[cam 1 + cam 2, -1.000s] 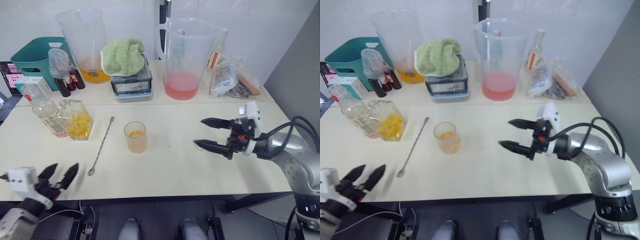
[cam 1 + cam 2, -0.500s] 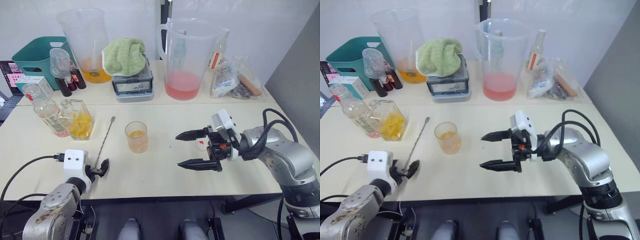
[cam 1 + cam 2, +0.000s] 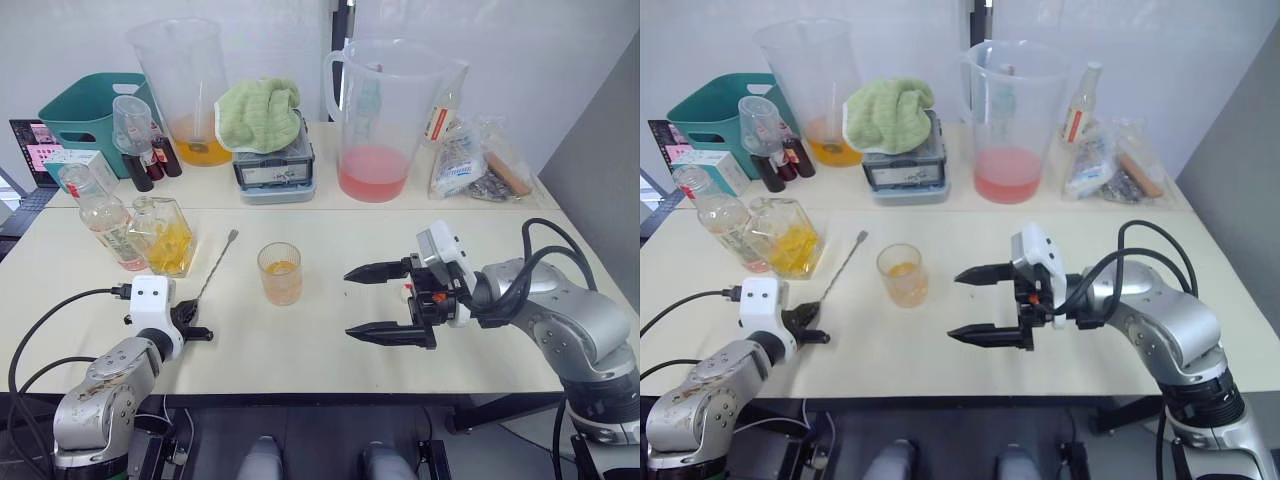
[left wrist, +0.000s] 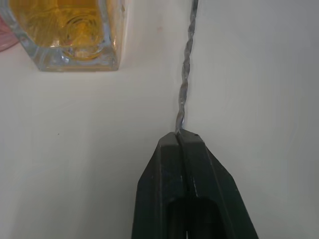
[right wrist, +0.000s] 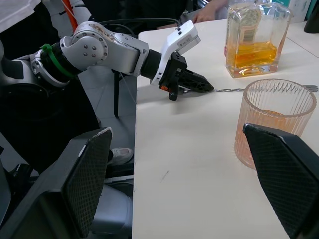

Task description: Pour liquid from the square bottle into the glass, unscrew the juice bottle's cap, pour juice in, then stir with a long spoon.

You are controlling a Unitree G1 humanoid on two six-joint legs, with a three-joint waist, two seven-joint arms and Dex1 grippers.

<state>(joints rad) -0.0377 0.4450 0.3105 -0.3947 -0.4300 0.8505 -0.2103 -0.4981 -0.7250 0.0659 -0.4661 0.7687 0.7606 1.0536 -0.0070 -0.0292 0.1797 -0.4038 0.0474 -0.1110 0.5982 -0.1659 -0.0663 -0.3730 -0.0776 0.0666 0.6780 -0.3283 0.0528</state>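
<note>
The long spoon [image 3: 217, 265] lies slanted on the table, left of the glass [image 3: 280, 273]. My left gripper [image 3: 197, 327] is shut on the spoon's near end, and the twisted stem comes out of the closed fingertips [image 4: 179, 137]. The glass holds a little orange liquid. The square bottle [image 3: 165, 238] and the juice bottle [image 3: 100, 215] stand side by side at the left. Right of the glass, my right gripper [image 3: 348, 301] hangs open and empty. A small white and red piece [image 3: 407, 290] shows between its fingers; I cannot tell whether it is the cap.
Along the back stand two big clear pitchers [image 3: 378, 115] [image 3: 185, 90], a green cloth on a scale [image 3: 262, 115], a teal basket [image 3: 85, 105], small dark bottles and plastic bags [image 3: 470, 160]. A person [image 5: 20, 15] stands past the table's left end.
My left gripper came down from over the table edge to the spoon's near end and shut on it. My right gripper moved left toward the glass and stayed open.
</note>
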